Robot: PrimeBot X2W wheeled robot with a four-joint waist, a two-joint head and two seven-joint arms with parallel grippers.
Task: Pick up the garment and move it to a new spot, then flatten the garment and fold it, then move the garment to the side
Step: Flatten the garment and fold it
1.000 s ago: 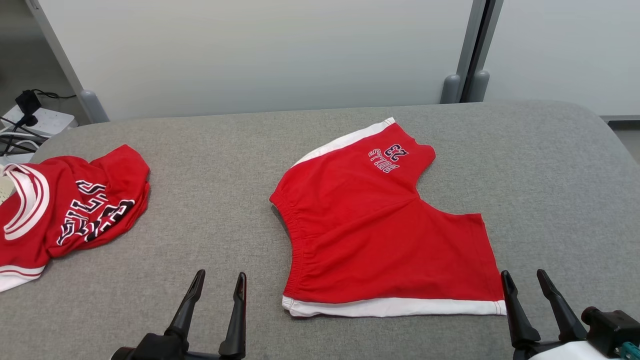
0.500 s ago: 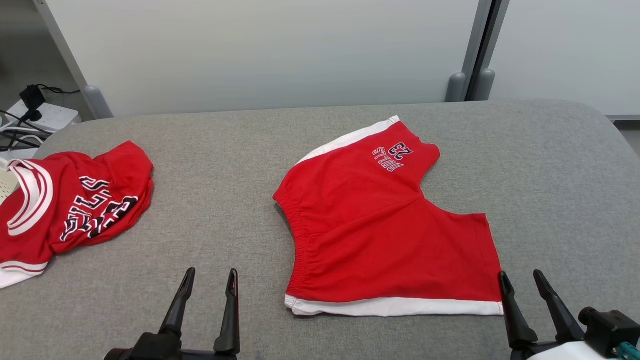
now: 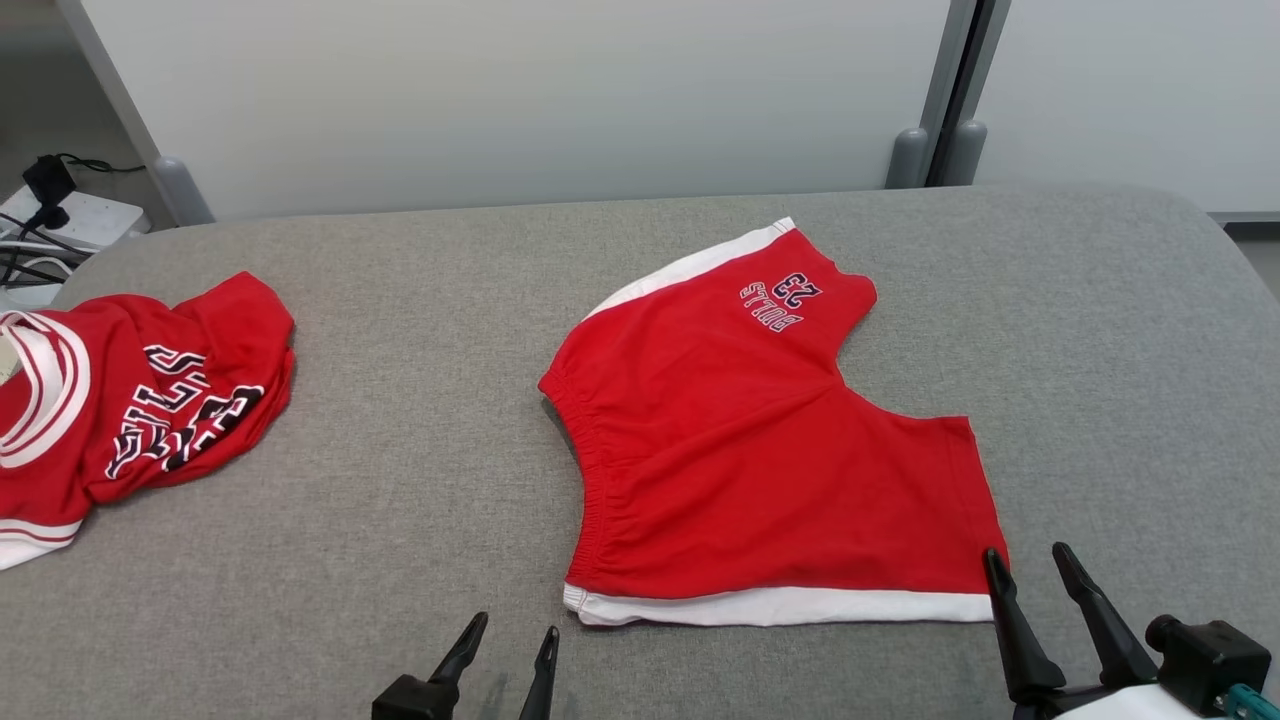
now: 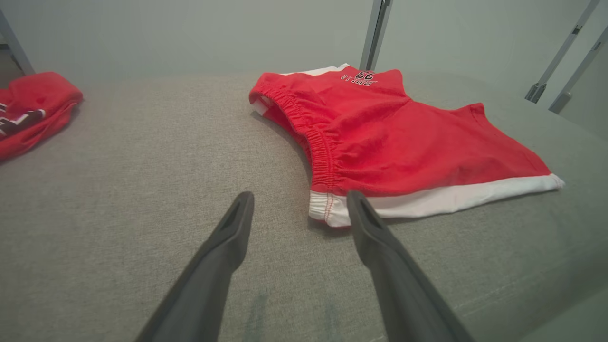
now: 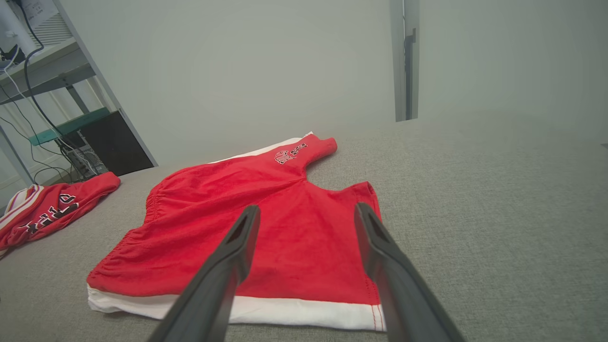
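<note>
Shorts (image 3: 760,450), red with white side stripes, lying flat right of centre on the grey padded table (image 3: 420,290), waistband facing left; left gripper (image 3: 515,625) hovering at the near edge, just left of the near waistband corner, jaws standing wide and holding nothing; right gripper (image 3: 1025,552) hovering at the near right hem corner, jaws likewise wide and empty; red jersey (image 3: 130,400) lying crumpled at the table's left edge.

Head high, wrists low; shorts (image 3: 760,440) common.
</note>
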